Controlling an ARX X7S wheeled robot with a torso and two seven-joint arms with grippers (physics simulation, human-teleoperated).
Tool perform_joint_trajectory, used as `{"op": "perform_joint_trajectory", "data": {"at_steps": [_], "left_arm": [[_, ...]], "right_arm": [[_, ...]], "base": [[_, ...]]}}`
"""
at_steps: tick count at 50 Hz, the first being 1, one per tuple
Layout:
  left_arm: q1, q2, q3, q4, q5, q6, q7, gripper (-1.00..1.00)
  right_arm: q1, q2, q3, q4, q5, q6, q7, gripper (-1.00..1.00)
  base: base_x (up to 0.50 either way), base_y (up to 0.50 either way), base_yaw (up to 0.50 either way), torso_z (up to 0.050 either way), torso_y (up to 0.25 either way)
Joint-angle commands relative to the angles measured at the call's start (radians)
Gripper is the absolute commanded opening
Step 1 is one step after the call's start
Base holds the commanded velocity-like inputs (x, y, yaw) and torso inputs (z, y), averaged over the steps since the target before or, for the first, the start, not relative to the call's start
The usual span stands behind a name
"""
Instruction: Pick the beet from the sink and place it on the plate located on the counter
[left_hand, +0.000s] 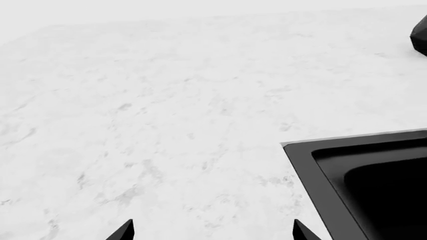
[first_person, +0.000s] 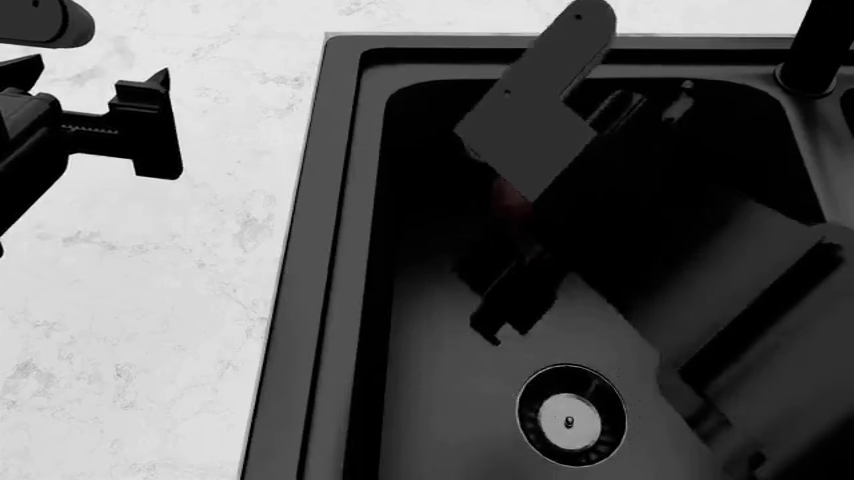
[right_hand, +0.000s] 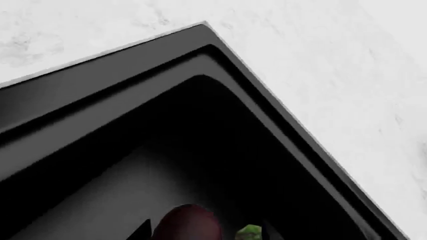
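Beet (right_hand: 188, 222) lies in sink (right_hand: 133, 125) corner, between right jaws, set wide, not closed. Left jaws wide over table (left_hand: 167, 125). Risk: round root slipping sideways on closing; wall crowds fingers.

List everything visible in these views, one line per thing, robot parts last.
counter: one, white marble-look with grey veining, around the sink.
sink: one, matte black, set into the counter.
drain strainer: one, silver, round, on the basin floor.
beet: one, dark maroon with a green tuft, on the basin floor near a corner, between the right gripper's fingertips.
dark object: one, black, on the counter at the frame edge; cannot identify.
left gripper: one, black, over the counter beside the sink, open.
right gripper: one, black, down in the basin around the beet; closure unclear.
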Motion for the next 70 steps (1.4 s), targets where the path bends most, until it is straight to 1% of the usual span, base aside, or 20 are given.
{"op": "perform_joint_trajectory", "data": {"at_steps": [1,9,12,13,18,28,39,70], "left_arm": [[-0.002,0.002,0.002,0.001,-0.007,0.005,0.004,1.00],[0.008,0.003,-0.001,0.027,-0.019,-0.005,-0.001,1.00],[0.016,0.003,-0.004,0.042,-0.025,-0.008,-0.005,1.00],[0.017,0.002,-0.004,0.044,-0.025,-0.008,-0.005,1.00],[0.017,0.002,-0.014,0.056,-0.034,-0.016,-0.013,1.00],[0.018,0.006,-0.007,0.066,-0.036,-0.017,-0.020,1.00],[0.015,0.011,-0.003,0.065,-0.041,-0.024,-0.026,1.00],[0.029,0.010,-0.024,0.067,-0.064,-0.027,-0.041,1.00]], "right_arm": [[-0.060,-0.075,0.217,-0.018,0.061,0.115,0.242,-1.00],[-0.133,-0.120,0.411,-0.052,0.126,0.185,0.423,-1.00],[-0.164,-0.145,0.482,-0.063,0.137,0.186,0.489,-1.00],[-0.169,-0.147,0.487,-0.063,0.136,0.185,0.498,-1.00],[-0.245,-0.202,0.569,-0.047,0.138,0.130,0.566,-1.00],[-0.306,-0.212,0.611,-0.056,0.133,0.068,0.592,-1.00],[-0.314,-0.203,0.617,-0.060,0.131,0.055,0.597,-1.00],[-0.333,-0.199,0.617,-0.066,0.131,0.025,0.605,-1.00]], "base": [[0.00,0.00,0.00,0.000,0.000],[0.00,0.00,0.00,0.000,0.000],[0.00,0.00,0.00,0.000,0.000],[0.00,0.00,0.00,0.000,0.000],[0.00,0.00,0.00,0.000,0.000],[0.00,0.00,0.00,0.000,0.000],[0.00,0.00,0.00,0.000,0.000],[0.00,0.00,0.00,0.000,0.244]]}}
